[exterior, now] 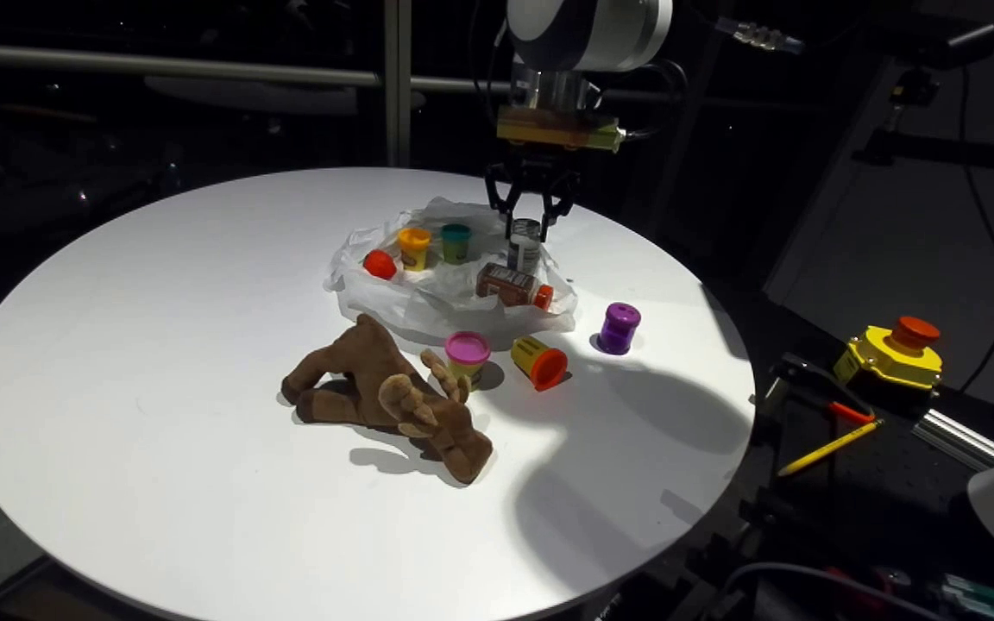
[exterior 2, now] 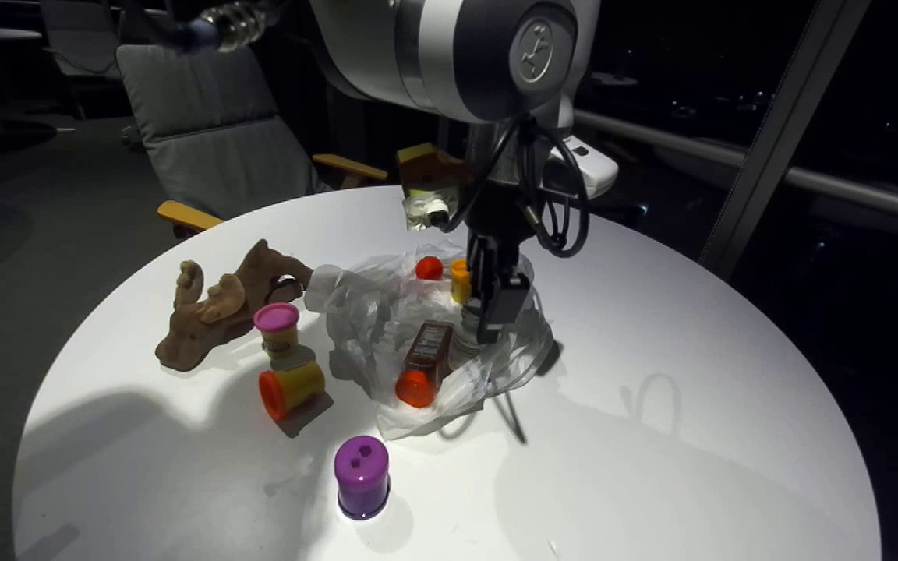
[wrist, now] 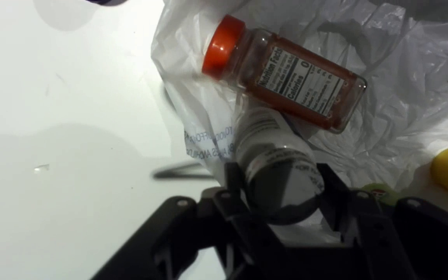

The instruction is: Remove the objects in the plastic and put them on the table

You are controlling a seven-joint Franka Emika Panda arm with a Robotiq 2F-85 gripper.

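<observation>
In an exterior view, I find the gripper closed on the upper end of a jar inside the thin, crumpled bag on the round white table. The jar's long axis is almost vertical; its lower end is masked by a bottle lying on its side, red cap roughly toward a purple pot. A green tub stands nearby.

In an exterior view, the gripper screens most of the jar. A grey padded chair is in sight, and the bottle's cap faces the lens.

In the wrist view, the jar's round, glossy end faces the lens and its far end points up the view, slightly left; a black finger lies against either side. Legible here are "Nutrition Facts" on the glass bottle and reversed print on the bag.
</observation>
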